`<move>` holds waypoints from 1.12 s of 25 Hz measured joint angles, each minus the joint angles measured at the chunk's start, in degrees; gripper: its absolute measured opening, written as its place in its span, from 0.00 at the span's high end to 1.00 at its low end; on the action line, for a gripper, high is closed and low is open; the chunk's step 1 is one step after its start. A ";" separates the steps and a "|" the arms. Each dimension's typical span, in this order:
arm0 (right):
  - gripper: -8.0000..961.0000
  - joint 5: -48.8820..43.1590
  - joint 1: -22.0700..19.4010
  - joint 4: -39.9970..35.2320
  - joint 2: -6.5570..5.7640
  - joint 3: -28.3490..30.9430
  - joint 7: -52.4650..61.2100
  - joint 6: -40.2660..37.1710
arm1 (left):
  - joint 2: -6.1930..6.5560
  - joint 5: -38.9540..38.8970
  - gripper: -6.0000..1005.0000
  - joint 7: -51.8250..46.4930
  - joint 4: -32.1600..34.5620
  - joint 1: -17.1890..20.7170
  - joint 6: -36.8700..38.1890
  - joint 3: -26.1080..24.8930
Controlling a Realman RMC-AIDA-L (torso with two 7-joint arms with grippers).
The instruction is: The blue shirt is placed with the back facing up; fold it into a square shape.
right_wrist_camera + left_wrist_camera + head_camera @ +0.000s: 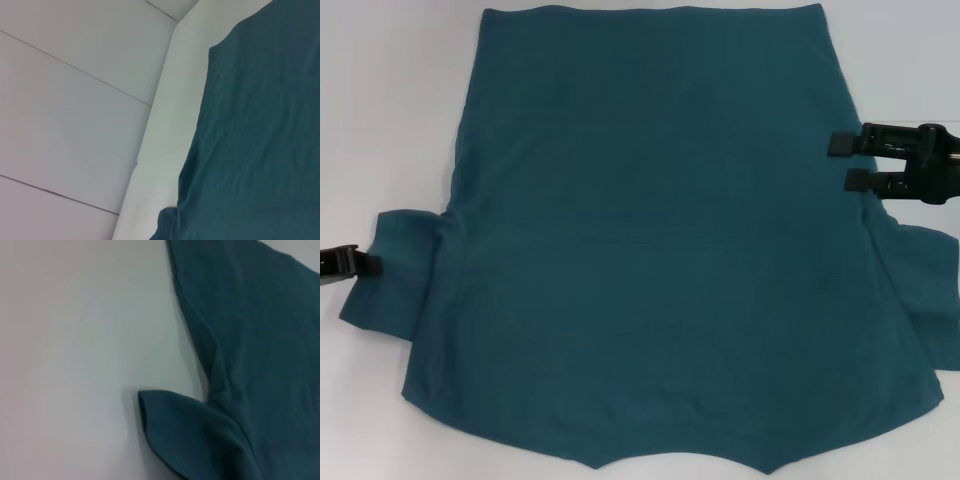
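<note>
Teal-blue garment count: one blue shirt (650,240), plain side up, no print visible.
Shirt position: spread flat across the middle of the desk (390,120), hem at the far edge, neckline nearest the robot.
Sleeves: two, one out to each side; the left one lies loosely folded, seen close in the left wrist view (190,435).
Hands: two.
Left hand (365,264): at the left sleeve's outer edge, low on the desk; whether released or clenched, cannot tell.
Right hand (848,162): at the shirt's right side seam, above the sleeve, fingers parted, grasping nothing.
Surface: white, smooth desk.
Room: pale tiled floor (70,115) with thin joint lines beyond the desk edge.
</note>
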 joint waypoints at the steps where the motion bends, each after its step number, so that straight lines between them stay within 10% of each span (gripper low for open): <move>1: 0.09 0.00 0.00 0.00 -0.01 0.00 0.00 0.01 | 0.09 0.43 0.99 -0.11 0.13 -0.20 -0.05 -0.01; 28: 0.09 0.00 -0.54 0.00 -0.12 0.62 0.02 0.11 | 0.91 8.45 0.99 -4.92 5.99 -2.21 -3.18 -0.45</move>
